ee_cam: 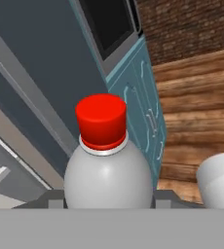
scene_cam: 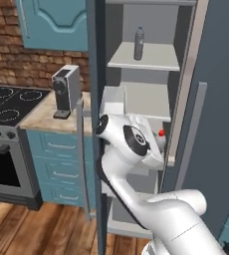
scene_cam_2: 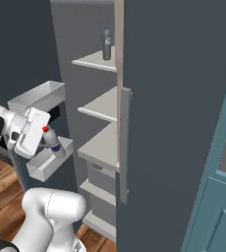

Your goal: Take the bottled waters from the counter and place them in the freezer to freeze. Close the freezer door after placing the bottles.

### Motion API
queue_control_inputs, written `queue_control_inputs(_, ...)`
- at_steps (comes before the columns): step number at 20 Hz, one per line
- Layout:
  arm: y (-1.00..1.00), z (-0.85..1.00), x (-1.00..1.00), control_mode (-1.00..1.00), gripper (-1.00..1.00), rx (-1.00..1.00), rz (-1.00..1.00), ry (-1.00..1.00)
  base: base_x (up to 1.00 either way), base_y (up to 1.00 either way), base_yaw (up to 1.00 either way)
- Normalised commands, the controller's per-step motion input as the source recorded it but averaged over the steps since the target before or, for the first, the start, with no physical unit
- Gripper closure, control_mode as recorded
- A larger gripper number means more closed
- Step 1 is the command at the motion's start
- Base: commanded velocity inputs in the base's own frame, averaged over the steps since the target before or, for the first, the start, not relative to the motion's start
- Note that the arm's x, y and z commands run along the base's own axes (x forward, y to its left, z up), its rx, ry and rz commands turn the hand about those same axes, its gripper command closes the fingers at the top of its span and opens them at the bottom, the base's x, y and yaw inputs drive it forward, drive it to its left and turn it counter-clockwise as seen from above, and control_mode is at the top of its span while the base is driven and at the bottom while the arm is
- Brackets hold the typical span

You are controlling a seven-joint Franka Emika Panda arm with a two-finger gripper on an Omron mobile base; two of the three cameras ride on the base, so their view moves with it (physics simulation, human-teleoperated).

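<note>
My gripper point(scene_cam_2: 49, 142) is shut on the clear-white bottled water point(scene_cam_2: 53, 141) with the red cap point(ee_cam: 101, 120), holding it tilted in front of the open freezer. In the hand view the bottle point(ee_cam: 106, 170) sits between my fingertips point(ee_cam: 54, 199). From the left, only its red cap and shoulder point(scene_cam: 161, 138) peek out past my arm. The grey-blue bottled water point(scene_cam: 139, 44) point(scene_cam_2: 106, 44) stands upright on an upper shelf point(scene_cam: 146, 62) of the freezer. The counter point(scene_cam: 44, 118) lies to the left of the freezer.
A grey-and-black coffee machine point(scene_cam: 65, 92) stands on the counter beside the black stovetop point(scene_cam: 7, 102). The neighbouring door point(scene_cam_2: 183, 98) with its long grey handle point(scene_cam_2: 126, 142) stays shut on the right. An upper door bin point(scene_cam_2: 39, 96) juts out above my hand. Wooden floor lies below.
</note>
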Motion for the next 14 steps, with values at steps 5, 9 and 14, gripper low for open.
queue_control_inputs(5, 0.00, 0.00, 0.00, 1.00, 1.00, 0.00, 0.00, 0.00, -0.45, 0.00, 0.00)
queue_control_inputs(9, 0.00, 0.00, 0.00, 1.00, 1.00, 0.00, 0.00, 0.00, -0.11, -0.26, 0.00)
queue_control_inputs(14, 0.00, 0.00, 0.00, 1.00, 1.00, 0.00, 0.00, 0.00, -0.24, -0.73, 0.01)
